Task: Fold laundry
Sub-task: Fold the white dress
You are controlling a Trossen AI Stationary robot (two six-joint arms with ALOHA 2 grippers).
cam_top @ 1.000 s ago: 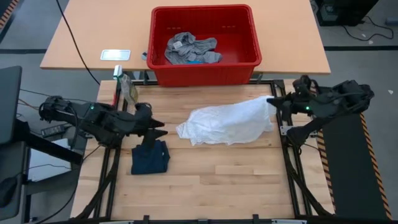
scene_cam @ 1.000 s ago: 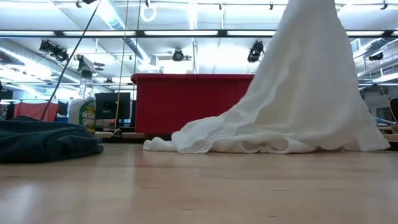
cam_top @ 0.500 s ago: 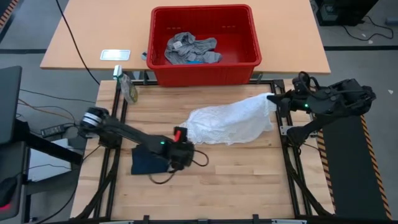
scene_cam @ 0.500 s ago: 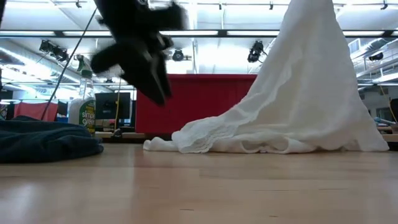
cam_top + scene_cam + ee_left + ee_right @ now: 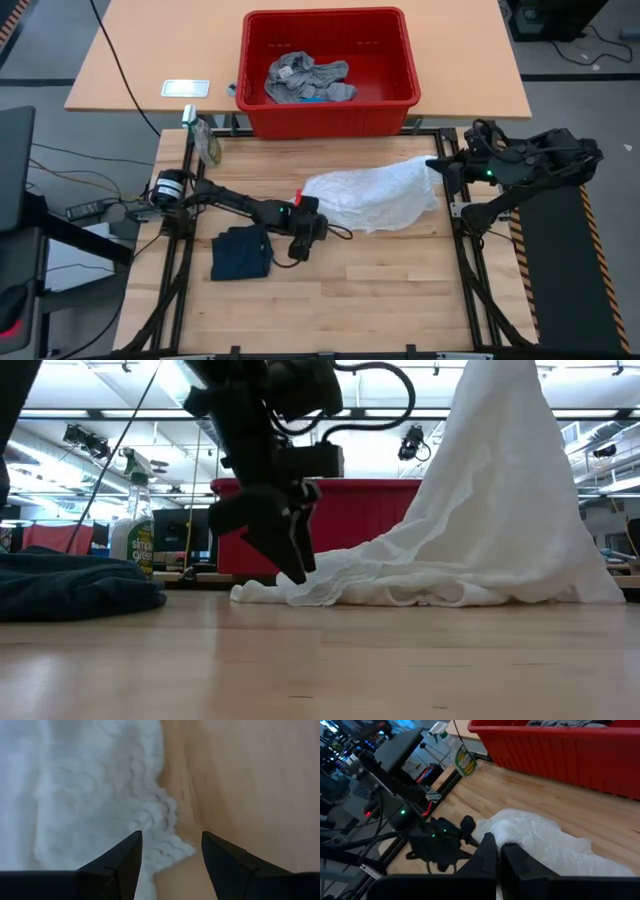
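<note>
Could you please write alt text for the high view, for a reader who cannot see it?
Seen from above, the left gripper reaches with open jaws to the near edge of a white garment, whose far corner the right gripper holds. A folded navy garment lies beside the left arm; a red basket holds grey laundry.

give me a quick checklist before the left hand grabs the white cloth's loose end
1. Left hand open over the hem: ok, its fingers straddle the edge of the white garment.
2. Right hand gripping the other end: ok, shut on the cloth and holding it raised, as the low view shows.
3. Hem lying flat enough to pinch: not ok, it is bunched and wrinkled on the table.
4. Folded navy garment out of the way: ok, apart from the white one.
5. Grey garment in the red basket: ok, not in the way.
6. Fingertips at table level: nearly, they are just above it.
</note>
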